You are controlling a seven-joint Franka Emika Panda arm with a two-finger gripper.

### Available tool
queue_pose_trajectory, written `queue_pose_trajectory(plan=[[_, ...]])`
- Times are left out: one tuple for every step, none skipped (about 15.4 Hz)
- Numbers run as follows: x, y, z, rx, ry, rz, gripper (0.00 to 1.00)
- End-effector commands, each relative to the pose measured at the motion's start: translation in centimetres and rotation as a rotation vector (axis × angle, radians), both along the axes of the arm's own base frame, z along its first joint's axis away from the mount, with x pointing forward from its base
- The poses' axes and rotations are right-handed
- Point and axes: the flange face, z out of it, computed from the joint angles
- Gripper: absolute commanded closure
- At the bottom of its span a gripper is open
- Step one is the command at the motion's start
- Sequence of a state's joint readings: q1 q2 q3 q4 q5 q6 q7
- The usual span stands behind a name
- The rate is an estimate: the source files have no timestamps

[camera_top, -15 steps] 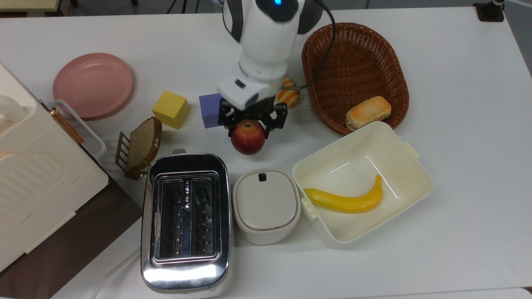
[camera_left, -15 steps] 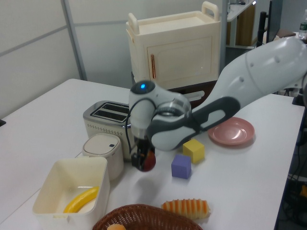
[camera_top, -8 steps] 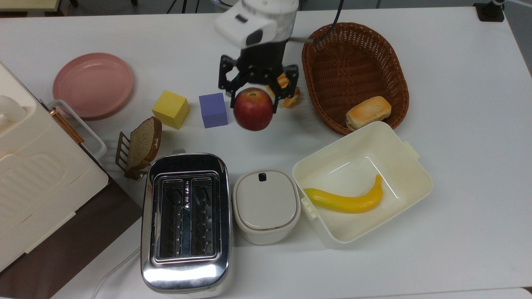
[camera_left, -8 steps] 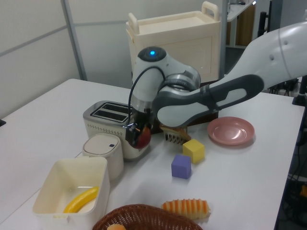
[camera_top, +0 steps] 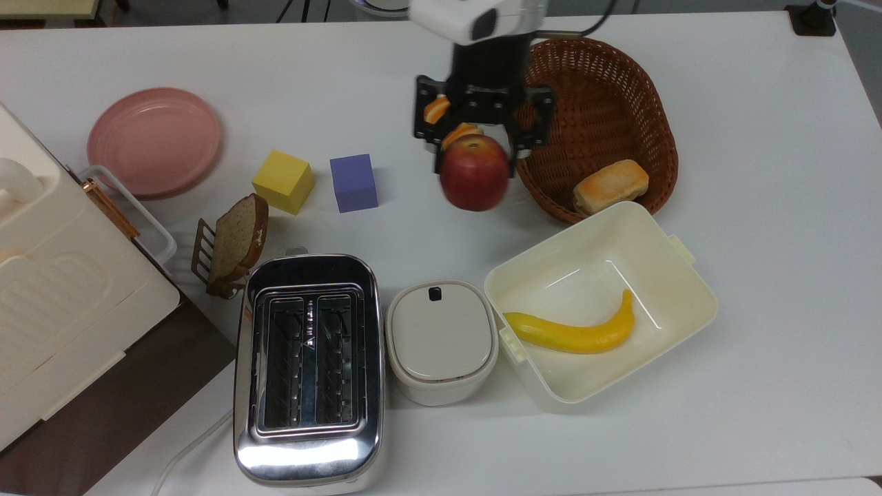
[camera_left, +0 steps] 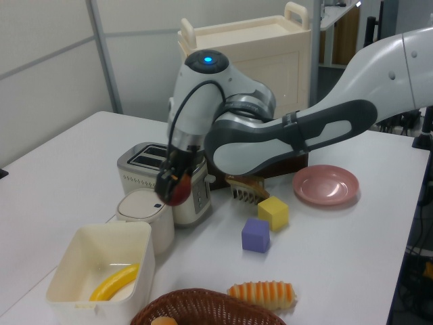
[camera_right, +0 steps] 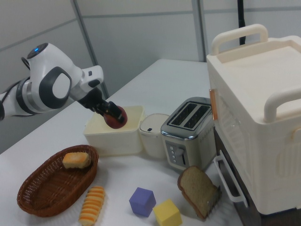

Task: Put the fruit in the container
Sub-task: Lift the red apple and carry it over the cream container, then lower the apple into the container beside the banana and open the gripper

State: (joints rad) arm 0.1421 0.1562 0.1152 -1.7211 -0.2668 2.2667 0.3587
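Red apple [camera_top: 474, 180], cream-white container [camera_top: 679, 279], yellow banana [camera_top: 575, 331], brown wicker basket [camera_top: 606, 103], pink plate [camera_top: 154, 141].

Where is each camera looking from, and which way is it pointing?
Top view: high above the table, looking straight down; the hand holds the apple beside the basket.
Left view: raised at the basket end, facing the toaster and cabinet; the white arm and hand show.
Right view: raised beside the cabinet, facing the box; arm and hand on the right view's left.
Shared: all three show the apple above the table.
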Motion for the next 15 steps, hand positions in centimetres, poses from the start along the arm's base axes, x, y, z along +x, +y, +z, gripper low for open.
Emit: queue_pose_trajectory(plan=[[2.5, 3.9, -0.7, -0.011, -0.021, 0.042, 0.79], [2.9, 4.8, -1.0, -0.019, -0.026, 0.057, 0.79], [3.3, 5.1, -1.5, -0.027, -0.024, 0.063, 0.79], [3.6, 5.8, -2.9, -0.04, -0.01, 0.076, 0.79], [4.1, 6.4, -3.3, -0.049, -0.018, 0.088, 0.79], [4.6, 6.7, -2.9, -0.054, -0.039, 0.096, 0.79], [5.0, 7.3, -4.0, -0.079, -0.037, 0.112, 0.79], [5.2, 7.8, -4.3, -0.1, -0.066, 0.134, 0.79], [5.4, 8.2, -4.3, -0.115, -0.112, 0.143, 0.79], [5.6, 8.4, -5.0, -0.154, -0.133, 0.151, 0.79], [5.8, 8.4, -5.5, -0.176, -0.142, 0.152, 0.79], [6.0, 8.6, -6.5, -0.189, -0.141, 0.155, 0.79], [6.1, 8.7, -6.9, -0.19, -0.151, 0.167, 0.79], [6.1, 8.9, -7.2, -0.183, -0.16, 0.176, 0.79], [6.0, 9.3, -7.3, -0.178, -0.166, 0.186, 0.79]])
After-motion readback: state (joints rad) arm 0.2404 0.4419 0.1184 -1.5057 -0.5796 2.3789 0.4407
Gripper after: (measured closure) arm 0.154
